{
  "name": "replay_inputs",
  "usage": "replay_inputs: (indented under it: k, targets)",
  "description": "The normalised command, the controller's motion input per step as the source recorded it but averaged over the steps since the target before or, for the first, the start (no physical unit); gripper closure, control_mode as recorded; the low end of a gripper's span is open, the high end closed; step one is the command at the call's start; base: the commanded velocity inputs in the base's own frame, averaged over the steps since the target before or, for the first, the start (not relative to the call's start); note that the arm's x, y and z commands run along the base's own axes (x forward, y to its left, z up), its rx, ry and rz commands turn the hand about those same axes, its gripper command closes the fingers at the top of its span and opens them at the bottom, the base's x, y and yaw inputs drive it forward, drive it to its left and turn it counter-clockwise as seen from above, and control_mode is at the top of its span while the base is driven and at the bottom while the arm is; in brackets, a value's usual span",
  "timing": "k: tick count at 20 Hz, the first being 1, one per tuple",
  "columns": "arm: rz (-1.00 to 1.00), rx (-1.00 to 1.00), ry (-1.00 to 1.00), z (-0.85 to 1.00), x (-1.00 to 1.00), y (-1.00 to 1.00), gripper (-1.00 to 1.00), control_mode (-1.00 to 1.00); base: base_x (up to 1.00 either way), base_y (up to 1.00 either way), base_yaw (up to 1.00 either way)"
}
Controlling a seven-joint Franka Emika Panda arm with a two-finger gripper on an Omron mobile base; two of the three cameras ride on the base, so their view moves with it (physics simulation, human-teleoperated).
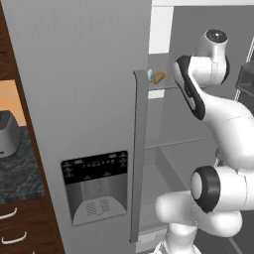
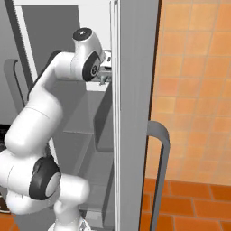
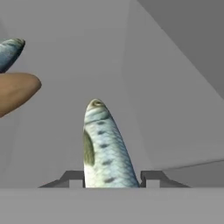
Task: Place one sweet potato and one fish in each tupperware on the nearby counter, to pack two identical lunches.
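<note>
In the hand view a silvery-green fish (image 3: 103,148) lies lengthwise on the grey fridge shelf, head pointing away. My gripper (image 3: 111,179) is shut on its body, one fingertip against each side. An orange-brown sweet potato (image 3: 15,92) rests to the left, with a second fish (image 3: 8,50) beyond it. The left base view shows the sweet potato (image 1: 159,77) and a bit of fish (image 1: 150,74) on the upper shelf, past the door's edge. In the right base view, the gripper (image 2: 104,77) reaches into the fridge at that shelf's height. The tupperware is out of view.
The closed grey fridge door (image 1: 79,99), with its long handle (image 1: 139,149) and dispenser panel, stands left of the arm. The black marbled counter (image 1: 17,173) lies further left and carries a grey appliance (image 1: 7,134). The open door's edge (image 2: 135,113) rises to the gripper's right.
</note>
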Motion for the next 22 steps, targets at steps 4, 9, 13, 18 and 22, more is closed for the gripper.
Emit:
replay_inputs:
  k: [4, 9, 13, 18, 22]
  targets:
    - [-0.02, 0.00, -0.10, -0.37, -1.00, 0.13, 1.00, -1.00, 0.00, 0.00, 0.00]
    - [0.00, 0.00, -0.17, -0.50, -1.00, 0.18, 1.00, -1.00, 0.00, 0.00, 0.00]
    - [0.00, 0.00, -0.09, -0.31, -0.50, 0.15, 1.00, 1.00, -0.50, 0.15, 0.00]
    - [0.00, 0.00, 0.00, 0.00, 0.00, 0.00, 1.00, 1.00, -1.00, 0.41, 0.05]
    - [0.00, 0.00, 0.00, 0.00, 0.00, 0.00, 1.00, 1.00, -0.56, 0.99, 0.04]
